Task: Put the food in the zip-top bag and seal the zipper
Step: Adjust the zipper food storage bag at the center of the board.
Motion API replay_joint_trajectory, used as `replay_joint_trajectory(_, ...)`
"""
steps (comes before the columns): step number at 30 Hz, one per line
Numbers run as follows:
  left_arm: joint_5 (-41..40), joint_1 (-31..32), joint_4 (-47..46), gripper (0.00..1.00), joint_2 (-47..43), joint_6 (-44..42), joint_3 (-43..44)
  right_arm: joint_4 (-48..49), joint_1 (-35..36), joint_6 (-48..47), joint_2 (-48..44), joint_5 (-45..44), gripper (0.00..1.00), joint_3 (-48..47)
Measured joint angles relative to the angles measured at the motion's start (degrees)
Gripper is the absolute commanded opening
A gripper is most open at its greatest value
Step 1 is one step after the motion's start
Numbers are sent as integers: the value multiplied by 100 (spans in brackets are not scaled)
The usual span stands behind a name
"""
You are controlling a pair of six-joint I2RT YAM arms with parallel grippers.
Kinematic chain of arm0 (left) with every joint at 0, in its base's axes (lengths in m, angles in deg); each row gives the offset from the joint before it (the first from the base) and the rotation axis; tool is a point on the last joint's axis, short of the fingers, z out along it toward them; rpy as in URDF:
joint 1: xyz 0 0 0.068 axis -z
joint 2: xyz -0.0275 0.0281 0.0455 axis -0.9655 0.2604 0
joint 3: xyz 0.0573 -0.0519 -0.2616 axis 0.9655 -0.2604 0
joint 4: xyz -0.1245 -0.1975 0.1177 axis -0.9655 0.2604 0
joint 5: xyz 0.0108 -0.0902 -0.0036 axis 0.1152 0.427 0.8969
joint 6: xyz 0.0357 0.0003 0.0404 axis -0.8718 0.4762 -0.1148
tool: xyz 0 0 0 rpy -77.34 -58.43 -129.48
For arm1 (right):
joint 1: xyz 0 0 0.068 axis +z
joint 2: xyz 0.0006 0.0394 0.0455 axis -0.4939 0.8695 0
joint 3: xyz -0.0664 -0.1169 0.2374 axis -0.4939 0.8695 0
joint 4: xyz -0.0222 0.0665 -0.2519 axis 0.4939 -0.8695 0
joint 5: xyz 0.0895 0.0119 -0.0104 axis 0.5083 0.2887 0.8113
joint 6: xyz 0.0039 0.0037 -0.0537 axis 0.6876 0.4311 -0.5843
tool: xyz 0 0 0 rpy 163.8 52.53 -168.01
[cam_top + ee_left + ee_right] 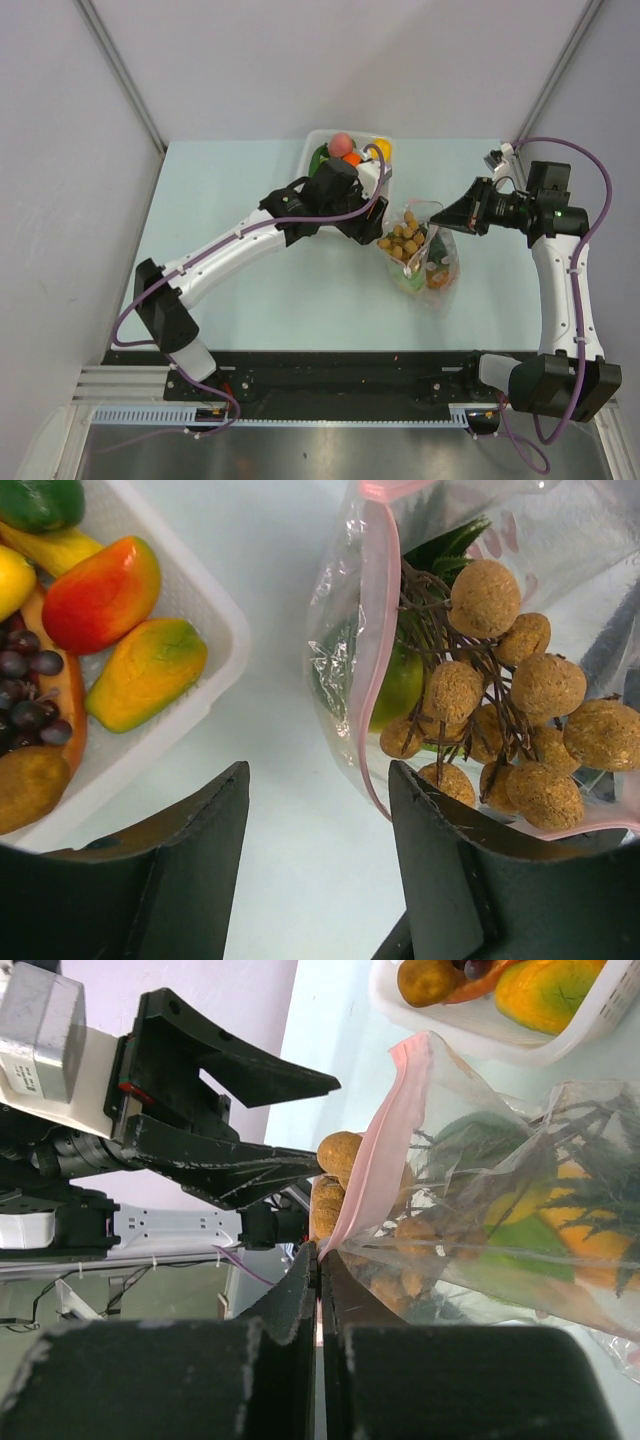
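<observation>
The clear zip-top bag (432, 262) lies at mid-table, right of the white tray. It holds green and orange pieces. A brown bunch (404, 240) lies in its open mouth, partly sticking out. My right gripper (320, 1255) is shut on the pink zipper strip (378, 1165) and holds that mouth edge up. My left gripper (318, 810) is open and empty, just left of the bag mouth; its right finger (470, 870) is beside the zipper (372, 660) and the bunch (505, 695). Mango (148, 672), a red-yellow piece (100, 592) and grapes (28, 690) lie in the tray.
The white tray (312, 143) stands at the back centre, behind my left gripper (372, 232), with several more pieces in it. Its near wall (215, 620) is close to my left finger. Grey walls close in the table on the left, back and right.
</observation>
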Motion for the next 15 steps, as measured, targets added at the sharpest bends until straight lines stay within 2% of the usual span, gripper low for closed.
replay_joint_trajectory(5,157,0,-22,58,0,44,-103,0,7,-15,0,0,0,11)
replay_joint_trajectory(6,188,0,-17,47,0,46,-105,2,11,-15,0,4,0,24)
replay_joint_trajectory(9,297,13,-11,0,13,72,-103,24,17,2,-11,20,0,72)
replay_joint_trajectory(15,549,55,479,0,363,35,632,-46,79,-116,-79,-170,0,155)
